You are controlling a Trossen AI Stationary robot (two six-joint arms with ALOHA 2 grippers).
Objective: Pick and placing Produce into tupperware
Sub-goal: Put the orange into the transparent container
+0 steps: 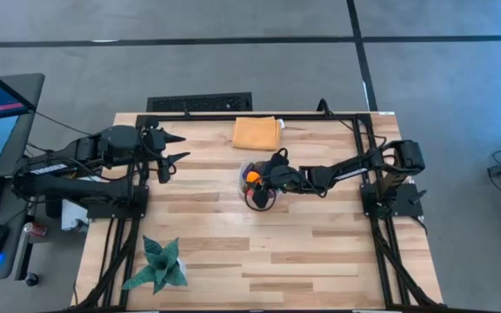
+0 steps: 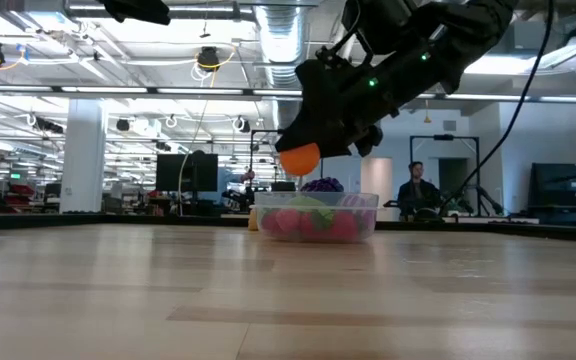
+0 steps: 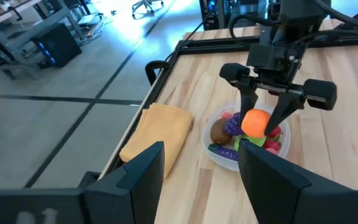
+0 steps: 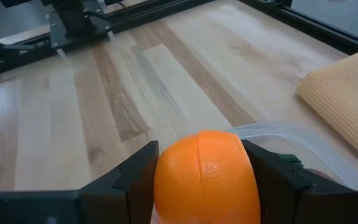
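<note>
The clear tupperware [image 1: 260, 198] sits mid-table, holding brown, purple, green and magenta toy produce [image 3: 229, 130], seen in the low view as pink and green pieces [image 2: 313, 218]. My right gripper [image 1: 255, 178] hangs over the tupperware's left rim, shut on an orange toy fruit [image 4: 205, 177]. My left gripper [image 1: 174, 148] waits open near the table's far-left corner, touching nothing. My right gripper pinches the orange fruit [image 3: 256, 122] between its two fingers, one on each side of its round body [image 4: 166, 180]. The fingers come from above, slanting down from the table's right. The fruit is lifted clear, just above the tupperware's rim [image 2: 300, 158].
A folded orange cloth [image 1: 257, 132] lies at the far edge, just beyond the tupperware. A green spiky star-shaped plant [image 1: 157, 265] stands near the near-left corner. Bare wood lies around the container. A person [image 2: 417, 190] sits in the room behind.
</note>
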